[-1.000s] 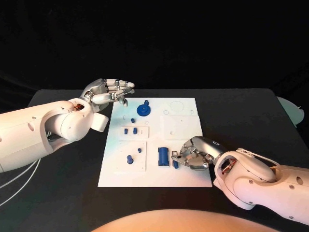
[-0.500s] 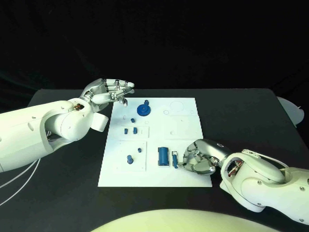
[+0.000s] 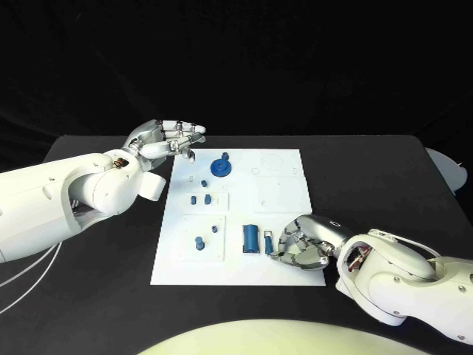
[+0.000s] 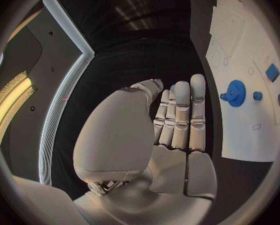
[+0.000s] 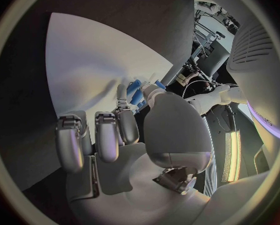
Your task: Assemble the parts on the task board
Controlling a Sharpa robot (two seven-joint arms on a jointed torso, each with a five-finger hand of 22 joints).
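The left silver hand (image 3: 168,140) hovers off the far-left corner of the flat white rectangular task board (image 3: 284,203), its fingers held apart and gripping nothing. Just beside it on the board stands a round blue toothed gear (image 3: 222,168), with small blue pegs (image 3: 199,200) nearer the middle. A blue rectangular block (image 3: 251,239) lies at the near end. The right silver hand (image 3: 301,244) hovers there, fingertips at a small blue piece (image 3: 270,241); whether it grips that piece cannot be told.
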